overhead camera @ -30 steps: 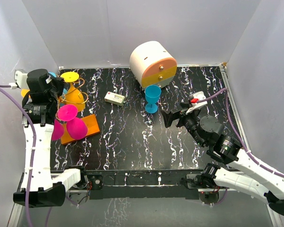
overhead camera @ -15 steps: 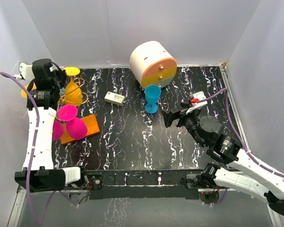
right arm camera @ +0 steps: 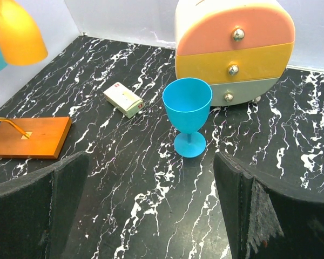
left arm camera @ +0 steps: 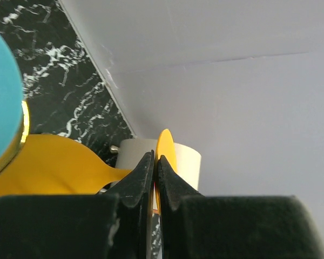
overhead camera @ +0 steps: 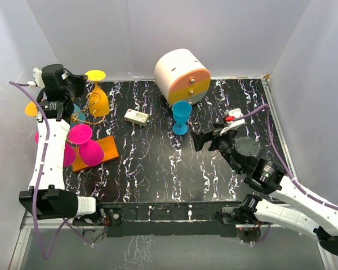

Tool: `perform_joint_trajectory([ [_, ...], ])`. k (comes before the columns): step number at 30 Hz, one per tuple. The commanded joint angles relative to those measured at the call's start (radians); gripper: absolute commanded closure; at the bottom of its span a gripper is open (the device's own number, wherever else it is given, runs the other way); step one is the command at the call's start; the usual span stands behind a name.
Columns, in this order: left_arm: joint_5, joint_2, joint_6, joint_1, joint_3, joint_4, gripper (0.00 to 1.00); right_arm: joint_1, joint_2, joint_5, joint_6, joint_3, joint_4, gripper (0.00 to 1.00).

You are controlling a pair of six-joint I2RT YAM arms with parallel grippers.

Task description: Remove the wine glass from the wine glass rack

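Observation:
The wine glass rack has an orange base plate (overhead camera: 106, 147) and golden wire hooks (overhead camera: 93, 117) at the table's left. Magenta glasses (overhead camera: 80, 134) hang on it, with a teal one (overhead camera: 78, 112) behind. My left gripper (overhead camera: 80, 84) is shut on the thin foot disc (left arm camera: 166, 148) of a yellow wine glass (overhead camera: 99, 100), held upside down above and behind the rack. Its bowl (left arm camera: 54, 170) shows in the left wrist view. My right gripper (overhead camera: 205, 138) hangs open and empty over the table's middle right, fingers (right arm camera: 38, 208) wide apart.
A blue wine glass (overhead camera: 181, 115) stands upright mid-table, also in the right wrist view (right arm camera: 188, 110). The white-and-orange round drawer cabinet (overhead camera: 182, 75) stands at the back. A small white box (overhead camera: 137, 117) lies left of the blue glass. White walls enclose the table.
My left gripper has moved back and to the right, carrying the yellow wine glass by its foot away from the rack's hooks. The right arm has hardly moved.

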Motion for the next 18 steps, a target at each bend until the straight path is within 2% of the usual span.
perform_joint_trajectory([
  [1,0.108,-0.033,-0.054,0.006,0.009,0.103,1.0,0.005,0.01,0.003,0.046,0.04,0.03,0.02],
  [7,0.254,-0.037,-0.107,0.007,0.024,0.194,1.0,0.004,0.049,-0.016,0.12,0.07,0.017,0.02],
  [14,0.474,-0.081,-0.234,0.006,-0.056,0.392,1.0,0.004,0.144,-0.113,0.231,0.147,0.034,0.02],
  [18,0.581,-0.122,-0.326,0.007,-0.113,0.529,1.0,0.004,0.222,-0.261,0.298,0.19,0.13,0.02],
])
